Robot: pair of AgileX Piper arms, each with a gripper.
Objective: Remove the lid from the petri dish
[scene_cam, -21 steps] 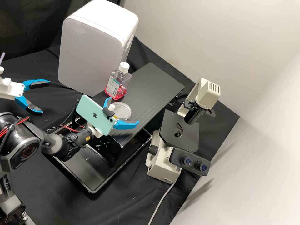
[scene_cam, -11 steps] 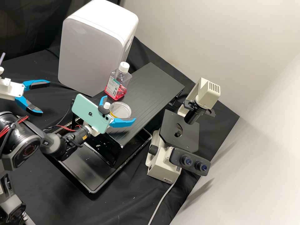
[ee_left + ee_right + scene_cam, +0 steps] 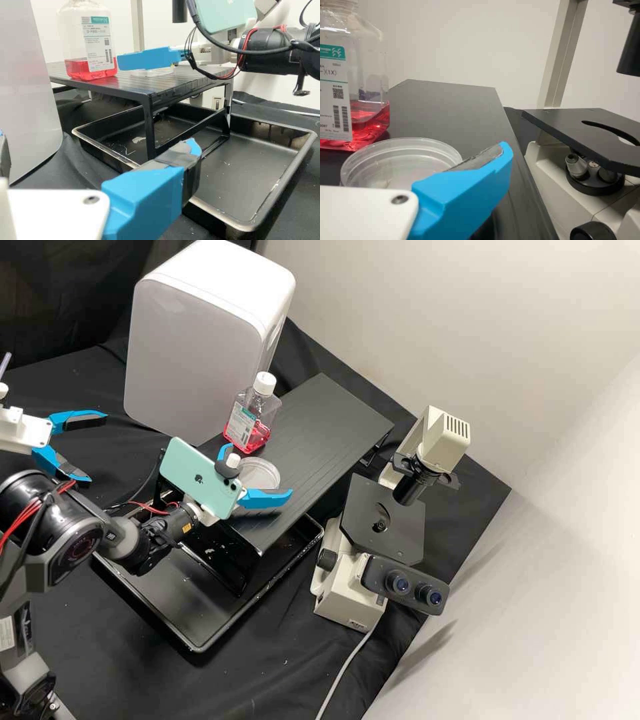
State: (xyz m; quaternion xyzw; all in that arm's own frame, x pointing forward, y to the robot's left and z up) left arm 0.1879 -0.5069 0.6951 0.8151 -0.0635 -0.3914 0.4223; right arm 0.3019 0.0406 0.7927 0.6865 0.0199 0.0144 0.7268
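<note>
Right end effector (image 3: 257, 473) shifted, splayed astride one petri dish (image 3: 268, 469); left end effector (image 3: 92, 445) splayed.

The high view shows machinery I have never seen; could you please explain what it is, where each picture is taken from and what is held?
These are two robot arms at a black bench. The high view comes from a fixed camera looking down; the other two pictures come from cameras on the arms' wrists. The right gripper has its blue fingers open on either side of a clear petri dish, which lies on a black raised shelf beside a culture flask of red liquid. The shelf stands in a black tray. The left gripper hangs open off to the side. A microscope and a white box-shaped appliance stand nearby. Neither gripper holds anything.
</note>
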